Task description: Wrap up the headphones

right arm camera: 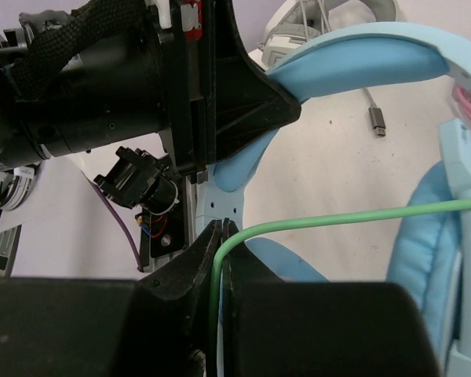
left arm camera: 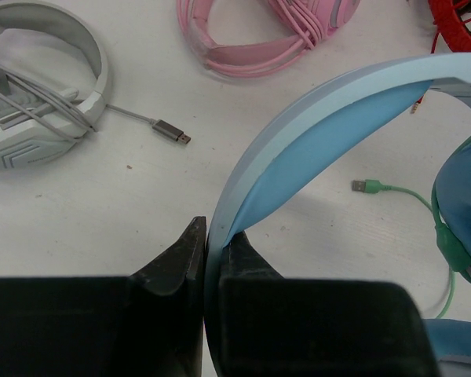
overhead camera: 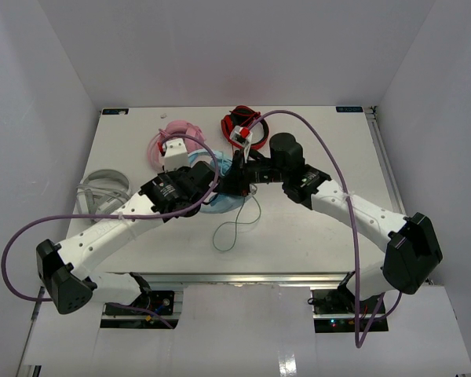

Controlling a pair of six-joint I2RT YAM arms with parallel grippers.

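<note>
The light blue headphones (overhead camera: pixel 220 206) are held up between both arms at the table's middle. My left gripper (left arm camera: pixel 212 232) is shut on the wide blue headband (left arm camera: pixel 314 118), which curves up and to the right toward a padded ear cup (left arm camera: pixel 463 188). My right gripper (right arm camera: pixel 224 228) is shut on the thin pale green cable (right arm camera: pixel 337 220), which runs right past another ear cup (right arm camera: pixel 424 251). The cable's loose end with its plug (left arm camera: pixel 369 186) lies on the table, and slack loops (overhead camera: pixel 234 229) hang below the headset. The two grippers (overhead camera: pixel 206 174) (overhead camera: pixel 237 179) are close together.
A pink headset (overhead camera: pixel 177 137) lies behind the left gripper. A red and black headset (overhead camera: pixel 243 122) lies at the back middle. A grey-white headset (overhead camera: pixel 102 188) with its cable and plug (left arm camera: pixel 171 132) lies at the left edge. White walls enclose the table.
</note>
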